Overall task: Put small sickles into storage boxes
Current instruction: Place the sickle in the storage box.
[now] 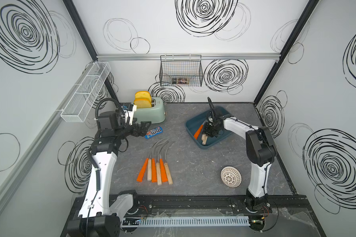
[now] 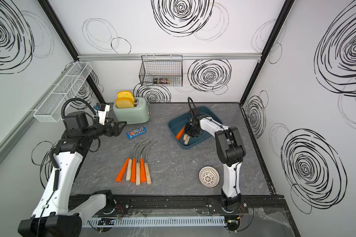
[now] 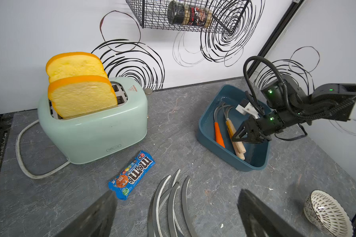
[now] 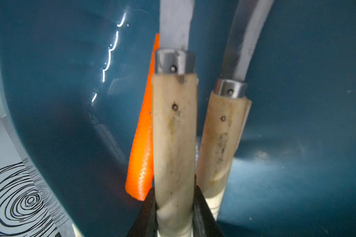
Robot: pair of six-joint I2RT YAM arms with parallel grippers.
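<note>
Table: grey marbled top (image 1: 193, 168), inside white walls (image 1: 173, 30) with black swirls.
Right gripper (image 4: 174, 207): jaws clamped on the pale wooden handle of one sickle, near its butt; the blade points away from the jaws.
Held sickle (image 4: 174, 133): inside the tray (image 1: 196, 122); cannot tell whether it rests on the tray floor.
Wooden sickle (image 4: 222, 143): in the tray, just beside the clamped jaws, handle nearly parallel to the held one.
Orange sickle (image 4: 142, 156): in the tray, just beside the jaws on the opposite side, partly behind the held handle.
Left gripper (image 1: 145, 128): jaws spread wide, nothing between them, over the table.
Six sickles (image 1: 154, 172): one row on the table, orange and wooden handles alternating; well apart from the right jaws, blade tips ahead of the left jaws.
Candy bag (image 1: 153, 132): well below the left jaws.
Toaster (image 1: 152, 111): near the left jaws.
</note>
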